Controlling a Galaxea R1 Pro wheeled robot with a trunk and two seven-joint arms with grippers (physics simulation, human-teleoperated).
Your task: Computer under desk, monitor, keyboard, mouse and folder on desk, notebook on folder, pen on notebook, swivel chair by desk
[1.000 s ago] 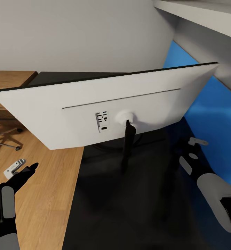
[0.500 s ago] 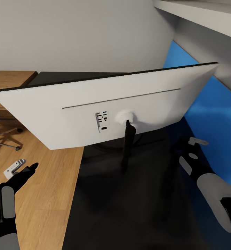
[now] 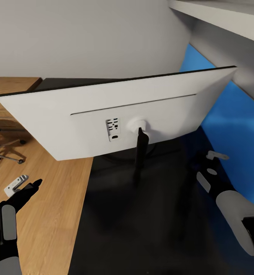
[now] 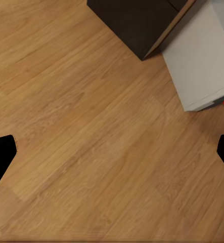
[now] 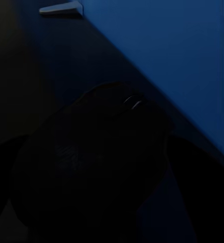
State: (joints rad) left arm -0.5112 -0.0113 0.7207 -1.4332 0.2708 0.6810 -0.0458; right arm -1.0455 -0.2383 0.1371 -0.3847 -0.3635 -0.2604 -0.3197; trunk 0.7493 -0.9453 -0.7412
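Left arm enters the head view at lower left, forearm raised, dark wrist section leading to the left gripper [image 3: 21, 185]. One pale finger and one dark pointed finger are visible, spread apart; in the left wrist view the two fingertips [image 4: 0, 157] sit at opposite edges, nothing between them. Right arm enters at lower right, white forearm, dark wrist. Right gripper [image 3: 213, 160] extends forward; jaw spacing indeterminate.
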